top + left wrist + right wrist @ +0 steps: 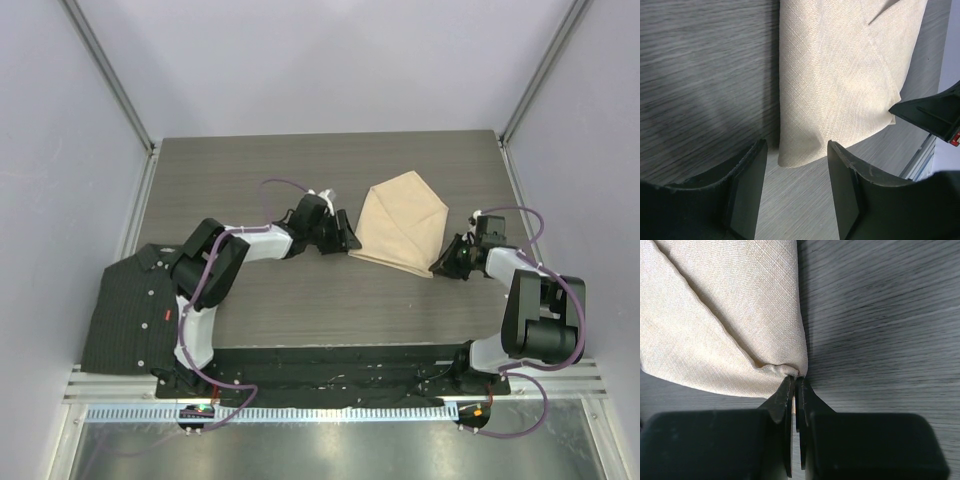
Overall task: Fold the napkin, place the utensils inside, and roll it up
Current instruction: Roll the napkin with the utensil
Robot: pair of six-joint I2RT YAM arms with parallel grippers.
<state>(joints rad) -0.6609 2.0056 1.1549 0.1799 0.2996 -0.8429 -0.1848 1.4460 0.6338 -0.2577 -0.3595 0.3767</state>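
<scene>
The beige napkin [405, 225] lies folded on the dark wood table [300, 290], right of centre. My left gripper [345, 240] sits low at the napkin's left corner. In the left wrist view it [796, 145] is open, and the napkin [840, 75] ends in a rounded corner just ahead of the gap, touching neither finger. My right gripper [440, 268] is at the napkin's near right corner. In the right wrist view it [794, 377] is shut on the pinched tip of the napkin [730, 315]. The utensils are out of view.
A dark ribbed cloth [135, 310] hangs over the table's near left edge, beside the left arm's base. Grey walls with metal rails enclose the table on three sides. The right gripper's dark body [930, 112] shows at the right of the left wrist view.
</scene>
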